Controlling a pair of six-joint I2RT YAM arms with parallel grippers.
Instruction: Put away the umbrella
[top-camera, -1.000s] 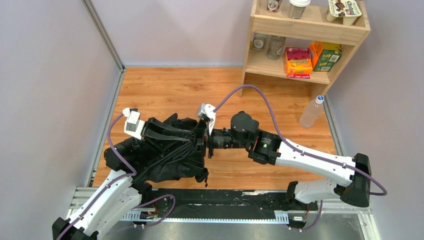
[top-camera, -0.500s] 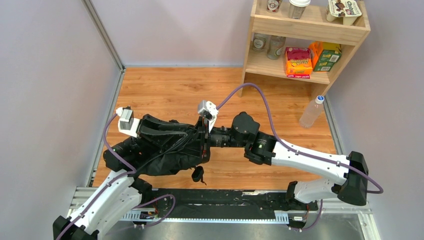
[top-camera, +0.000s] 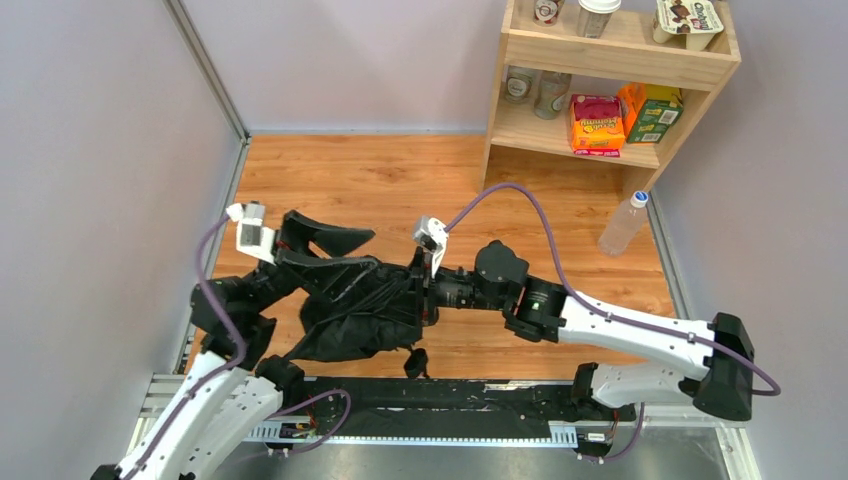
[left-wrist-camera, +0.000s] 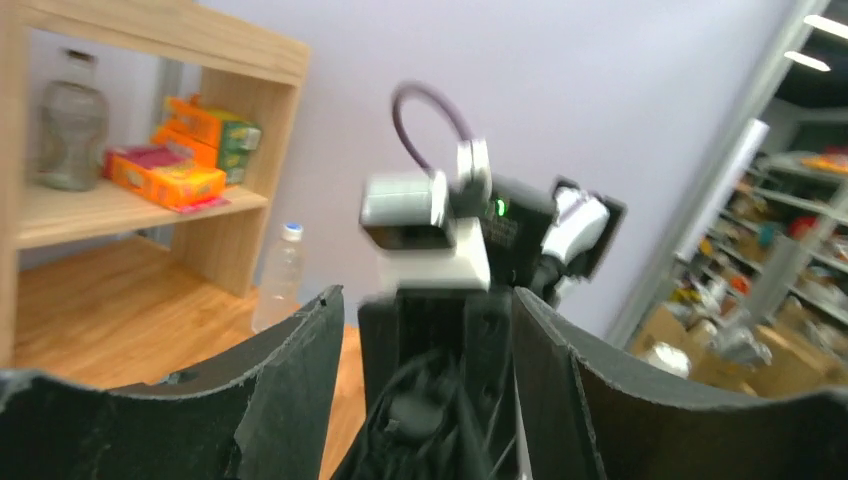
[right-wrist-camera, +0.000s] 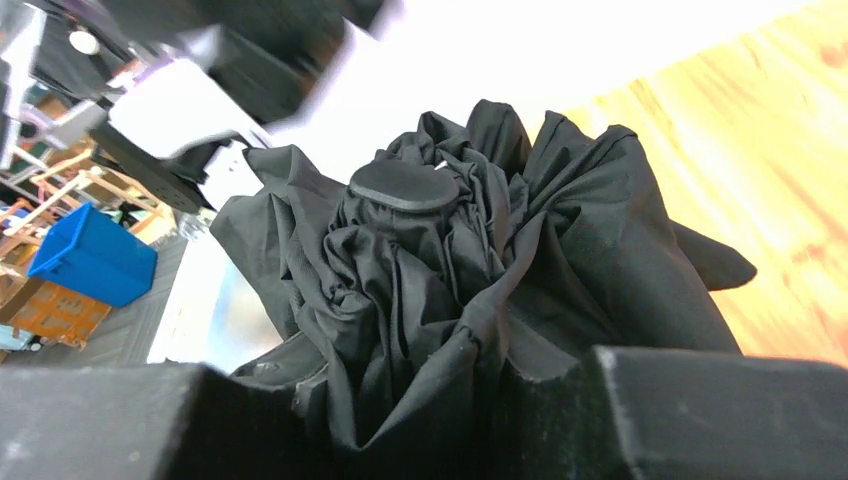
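The umbrella (top-camera: 345, 315) is a crumpled bundle of black fabric held above the wooden floor between the two arms, with its strap end (top-camera: 415, 360) hanging toward the near edge. My right gripper (top-camera: 425, 292) is shut on the bundle's right side. In the right wrist view the folds (right-wrist-camera: 450, 270) bunch up between that gripper's (right-wrist-camera: 450, 400) fingers, topped by a round black cap (right-wrist-camera: 403, 187). My left gripper (top-camera: 365, 250) stands open above the bundle's middle. In the left wrist view its fingers (left-wrist-camera: 290, 390) are spread wide, with the umbrella (left-wrist-camera: 430, 425) and the right gripper between and beyond them.
A wooden shelf (top-camera: 610, 60) at the back right holds jars, cups and snack boxes (top-camera: 597, 125). A clear plastic bottle (top-camera: 622, 222) stands on the floor beside it. Grey walls close the left and back, and a black rail (top-camera: 440, 395) runs along the near edge.
My right gripper has shut on the umbrella. My left gripper has opened, let go of the fabric and risen slightly.
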